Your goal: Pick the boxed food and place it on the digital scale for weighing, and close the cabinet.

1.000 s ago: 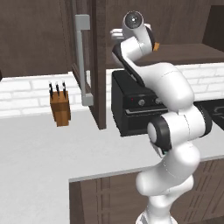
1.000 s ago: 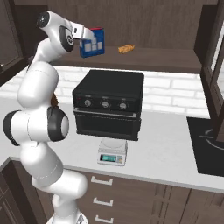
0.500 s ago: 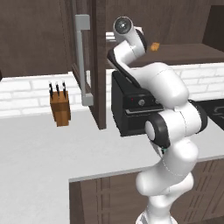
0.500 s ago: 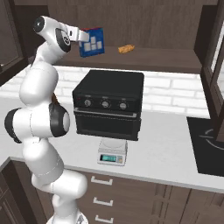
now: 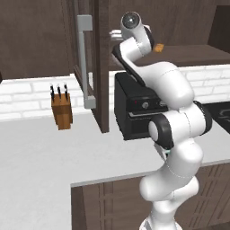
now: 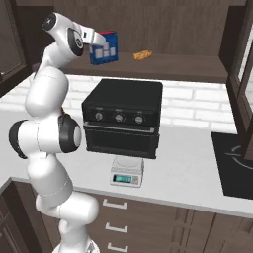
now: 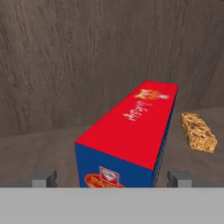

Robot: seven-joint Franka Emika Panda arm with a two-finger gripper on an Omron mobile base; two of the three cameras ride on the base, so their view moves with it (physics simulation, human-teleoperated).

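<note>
Looking along the hand, I see the jaws (image 7: 112, 179) spread wide, with one grey fingertip (image 7: 43, 178) on each side of the red and blue cardboard box of food (image 7: 131, 135). The box stands between the jaws, but I see a gap on both sides, so nothing is gripped. It stands on the dark brown wooden shelf (image 7: 39, 148) inside the cabinet. A small orange-tan crumbly bar (image 7: 199, 131) lies on the same shelf, near the box, outside the fingertip on the right of the hand view.

From the right base view, the jaws (image 6: 99, 40) are high up at the shelf, against the blue side of the box (image 6: 105, 48). Well below the jaws, the black oven with three knobs (image 6: 123, 116) stands on the light grey counter (image 6: 188, 168). Just in front of the oven, the small flat light-grey digital scale (image 6: 127, 173) rests on the counter, with nothing on it.

In the left base view, the tall dark-brown cabinet door with the long grey bar handle (image 5: 87, 67) stands open, beside the arm. Further to that side, a wooden knife block (image 5: 61, 110) stands on the counter.
</note>
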